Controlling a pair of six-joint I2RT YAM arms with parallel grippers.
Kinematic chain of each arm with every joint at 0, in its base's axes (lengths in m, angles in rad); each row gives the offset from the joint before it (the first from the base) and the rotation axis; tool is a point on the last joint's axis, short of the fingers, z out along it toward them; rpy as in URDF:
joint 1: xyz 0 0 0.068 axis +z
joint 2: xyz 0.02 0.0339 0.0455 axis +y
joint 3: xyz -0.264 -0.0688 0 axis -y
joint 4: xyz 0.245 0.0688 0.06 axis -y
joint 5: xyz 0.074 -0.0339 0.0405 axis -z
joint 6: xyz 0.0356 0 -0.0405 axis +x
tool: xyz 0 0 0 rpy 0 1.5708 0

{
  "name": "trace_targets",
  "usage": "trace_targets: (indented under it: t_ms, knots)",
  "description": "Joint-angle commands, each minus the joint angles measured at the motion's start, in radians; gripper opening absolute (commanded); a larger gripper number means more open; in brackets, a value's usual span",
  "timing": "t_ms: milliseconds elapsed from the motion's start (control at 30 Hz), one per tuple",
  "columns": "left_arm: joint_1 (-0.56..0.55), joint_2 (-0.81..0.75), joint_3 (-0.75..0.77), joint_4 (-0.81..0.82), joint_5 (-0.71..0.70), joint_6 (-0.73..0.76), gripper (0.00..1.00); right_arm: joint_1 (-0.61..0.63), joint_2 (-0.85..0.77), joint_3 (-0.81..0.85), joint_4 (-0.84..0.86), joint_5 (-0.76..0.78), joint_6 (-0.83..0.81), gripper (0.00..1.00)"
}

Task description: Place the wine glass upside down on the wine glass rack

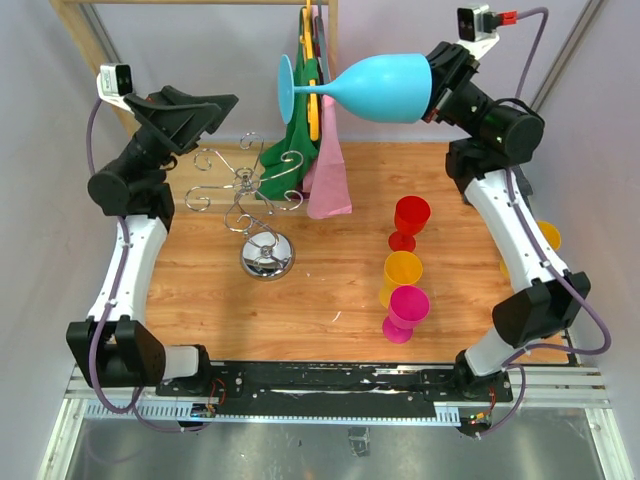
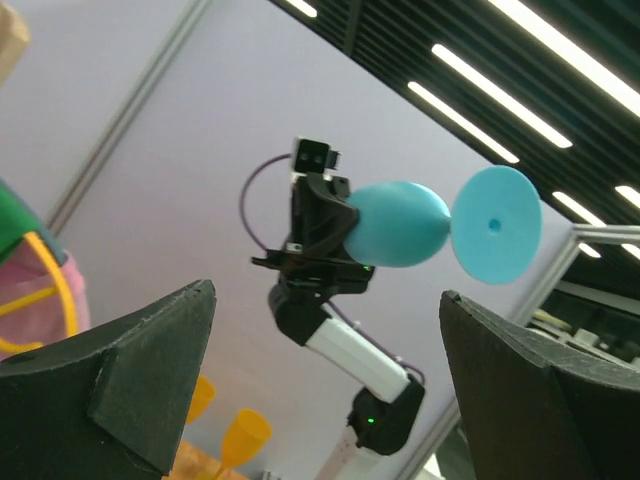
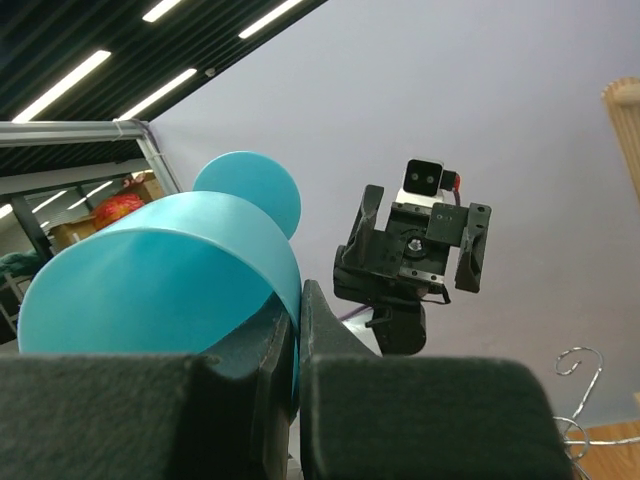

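A light blue wine glass (image 1: 385,88) hangs on its side high above the back of the table, its foot (image 1: 286,89) pointing left. My right gripper (image 1: 437,92) is shut on the rim of its bowl; in the right wrist view the bowl wall (image 3: 160,270) is pinched between the two fingers. The chrome wine glass rack (image 1: 248,195) stands at the back left on its round mirror base (image 1: 267,258). My left gripper (image 1: 215,112) is raised above the rack, open and holding nothing, facing the glass (image 2: 400,224) across the gap.
A wooden rail frame (image 1: 85,40) with hanging green and pink cloths (image 1: 315,165) stands behind the rack. Red (image 1: 411,216), yellow (image 1: 402,270) and magenta (image 1: 408,306) cups stand right of centre, and another yellow cup (image 1: 548,236) sits behind the right arm.
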Motion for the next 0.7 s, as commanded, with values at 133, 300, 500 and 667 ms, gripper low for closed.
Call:
trace_targets:
  t_ms: [133, 300, 500, 667]
  knots:
    - [0.014, 0.08, -0.064, 0.571, -0.094, -0.456, 0.96, 0.095, 0.112, 0.126, 0.06, 0.021, 0.017, 0.01]
    - [0.013, 0.053, -0.083, 0.607, -0.116, -0.499, 0.96, 0.151, 0.165, 0.169, 0.059, 0.021, 0.014, 0.01]
    - [0.014, 0.036, -0.135, 0.704, -0.193, -0.627, 0.94, 0.21, 0.215, 0.19, 0.062, 0.02, -0.005, 0.01]
    - [0.014, -0.005, -0.173, 0.705, -0.208, -0.643, 0.94, 0.245, 0.261, 0.227, 0.063, 0.027, -0.003, 0.01]
